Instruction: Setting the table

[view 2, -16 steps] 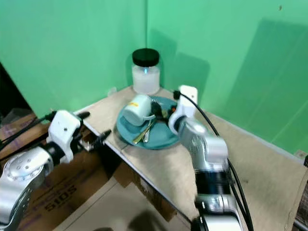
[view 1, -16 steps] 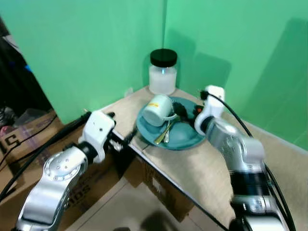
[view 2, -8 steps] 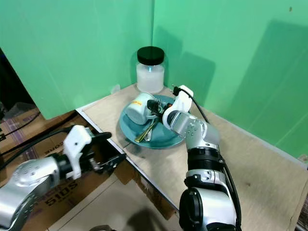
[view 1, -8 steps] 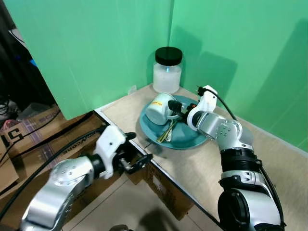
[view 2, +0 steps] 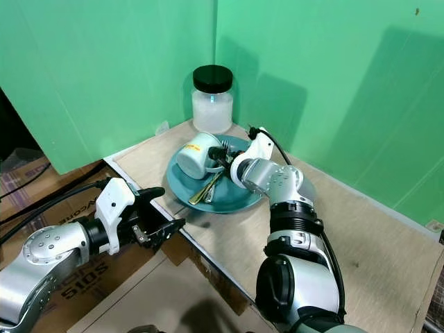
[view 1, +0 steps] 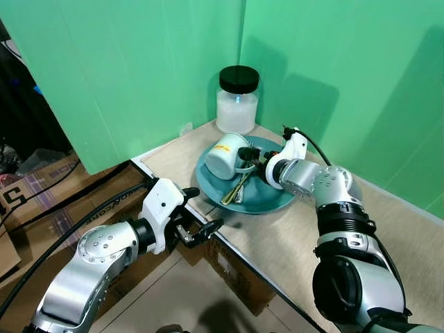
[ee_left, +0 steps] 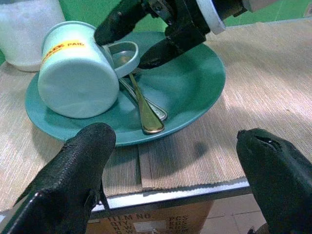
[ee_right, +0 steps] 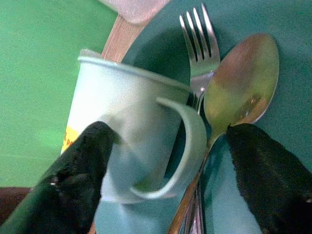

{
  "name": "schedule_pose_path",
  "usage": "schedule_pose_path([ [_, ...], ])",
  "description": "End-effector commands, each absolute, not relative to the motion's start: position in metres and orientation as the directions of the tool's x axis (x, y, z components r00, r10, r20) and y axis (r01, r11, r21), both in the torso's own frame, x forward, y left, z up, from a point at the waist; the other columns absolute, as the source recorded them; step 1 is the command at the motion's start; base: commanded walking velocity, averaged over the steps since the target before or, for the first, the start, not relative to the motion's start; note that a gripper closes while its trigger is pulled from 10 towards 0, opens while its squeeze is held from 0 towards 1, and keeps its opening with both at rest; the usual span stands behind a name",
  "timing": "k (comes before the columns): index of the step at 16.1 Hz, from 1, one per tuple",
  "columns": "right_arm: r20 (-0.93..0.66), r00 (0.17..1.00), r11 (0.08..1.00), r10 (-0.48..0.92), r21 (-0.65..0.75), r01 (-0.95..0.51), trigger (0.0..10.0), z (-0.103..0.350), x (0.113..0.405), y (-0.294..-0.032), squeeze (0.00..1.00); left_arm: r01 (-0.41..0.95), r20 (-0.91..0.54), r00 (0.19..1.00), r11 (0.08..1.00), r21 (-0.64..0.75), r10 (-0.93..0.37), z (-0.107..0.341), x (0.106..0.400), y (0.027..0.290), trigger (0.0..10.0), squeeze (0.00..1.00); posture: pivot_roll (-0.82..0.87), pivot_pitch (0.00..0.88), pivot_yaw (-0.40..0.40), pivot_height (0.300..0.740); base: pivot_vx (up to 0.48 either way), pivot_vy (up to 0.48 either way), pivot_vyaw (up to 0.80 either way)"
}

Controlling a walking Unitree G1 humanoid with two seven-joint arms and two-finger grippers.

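Plate (view 1: pixel 277 202): teal, on the table (view 1: pixel 291 236) near its corner, just in front of the jar (view 1: pixel 236 101).
Mug (view 1: pixel 225 155): pale, lying on its side on the plate, handle toward the right gripper.
Fork (ee_right: pixel 199 46) and spoon (ee_right: pixel 237 80): on the plate beside the mug.
Right gripper (view 2: pixel 226 156): over the plate, fingers spread wide either side of the mug's handle, gripping nothing.
Left gripper (view 1: pixel 200 212): off the table's front edge, fingers wide apart, empty.
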State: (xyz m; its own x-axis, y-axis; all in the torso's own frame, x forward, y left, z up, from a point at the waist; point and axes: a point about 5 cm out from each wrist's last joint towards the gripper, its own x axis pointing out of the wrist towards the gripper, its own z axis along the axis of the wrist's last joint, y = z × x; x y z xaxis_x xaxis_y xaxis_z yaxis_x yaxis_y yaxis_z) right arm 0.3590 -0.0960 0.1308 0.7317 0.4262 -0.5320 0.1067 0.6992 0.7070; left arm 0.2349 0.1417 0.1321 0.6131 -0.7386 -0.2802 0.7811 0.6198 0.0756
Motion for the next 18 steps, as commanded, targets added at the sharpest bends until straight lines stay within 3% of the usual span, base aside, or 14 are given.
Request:
schedule_pose_path([
  [1,-0.538,0.713,0.688,0.450,0.718,0.107,0.0,0.1350,0.3596,-0.0948,0.00,0.788,-0.283,0.607,0.607,0.099,-0.742,0.1334,0.2365,0.1411,10.0,0.06,0.12,0.000,-0.018,0.740,0.000,0.000,0.00],
  [6,-0.536,0.681,0.647,0.499,0.753,0.119,0.0,0.1376,0.3551,-0.1033,0.00,0.788,-0.274,0.610,0.605,0.113,-0.743,0.1331,0.2381,0.1403,10.0,0.07,0.11,0.000,-0.016,0.740,0.000,0.000,0.00],
  [18,-0.517,0.697,0.619,0.497,0.774,0.133,0.0,0.1410,0.3553,-0.1046,0.00,0.784,-0.265,0.617,0.607,0.127,-0.741,0.1337,0.2446,0.1400,10.0,0.06,0.11,0.000,-0.021,0.740,0.000,0.000,0.00],
])
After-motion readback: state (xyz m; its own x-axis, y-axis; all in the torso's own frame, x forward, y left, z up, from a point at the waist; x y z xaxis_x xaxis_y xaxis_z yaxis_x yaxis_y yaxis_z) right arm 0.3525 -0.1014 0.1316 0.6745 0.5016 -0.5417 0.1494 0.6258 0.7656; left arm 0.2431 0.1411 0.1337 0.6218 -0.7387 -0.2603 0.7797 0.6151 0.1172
